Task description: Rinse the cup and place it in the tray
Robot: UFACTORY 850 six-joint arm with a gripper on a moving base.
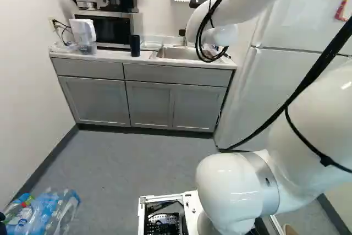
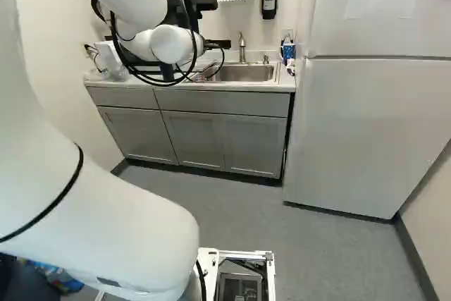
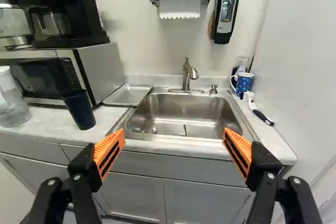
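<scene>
"While the black gripper [image 2: 217,44] faces the stainless sink [image 3: 184,136], how does the cup stand?" asked the first speaker.

"The dark blue, tapered tumbler [image 3: 79,109] is upright on the pale counter [image 3: 46,129], mouth up, its long axis vertical," said the second. "It stands near the microwave, beside the shallow metal tray [image 3: 128,95], which lies flat between it and the sink. A blue patterned mug [image 3: 244,84] is across the sink; which one the task means, the pictures cannot settle."

"And the claw?"

"Spread wide, its orange pads [image 3: 108,153] well apart and gripping nothing; the tumbler is outside them, off to one side."

"What is hard to make out?"

"The tumbler's inside is too dark to read. Much of the claw is hidden behind the white arm [image 2: 134,223] in the right base view, and the silver microwave [image 3: 100,72] is partly covered by the tumbler in the wrist view."
</scene>
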